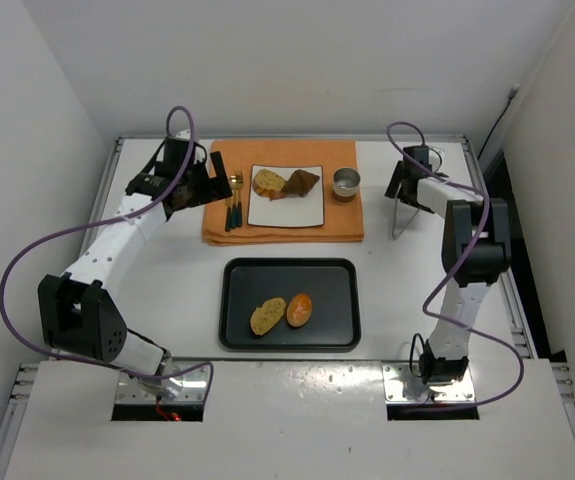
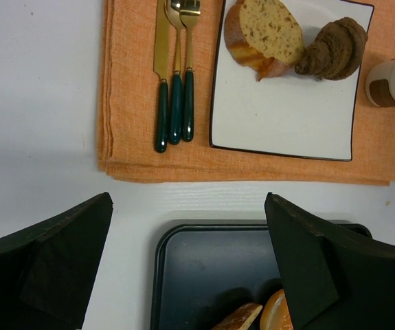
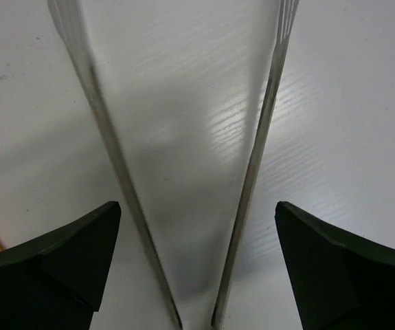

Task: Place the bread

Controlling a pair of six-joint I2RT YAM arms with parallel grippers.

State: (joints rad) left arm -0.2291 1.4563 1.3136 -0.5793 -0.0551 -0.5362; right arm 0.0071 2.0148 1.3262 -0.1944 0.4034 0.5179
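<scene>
Left gripper hangs wide and empty over the left edge of the orange cloth, while tongs between the right gripper's spread fingers, grip unclear, could slip.

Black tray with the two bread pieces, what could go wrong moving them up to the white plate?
The bread slice and round roll on the black tray lie against each other, so gripping one may drag the other. The white plate already holds two pieces at its far end; a new one could bump them. Cutlery and a metal cup flank the plate, easily knocked.
</scene>
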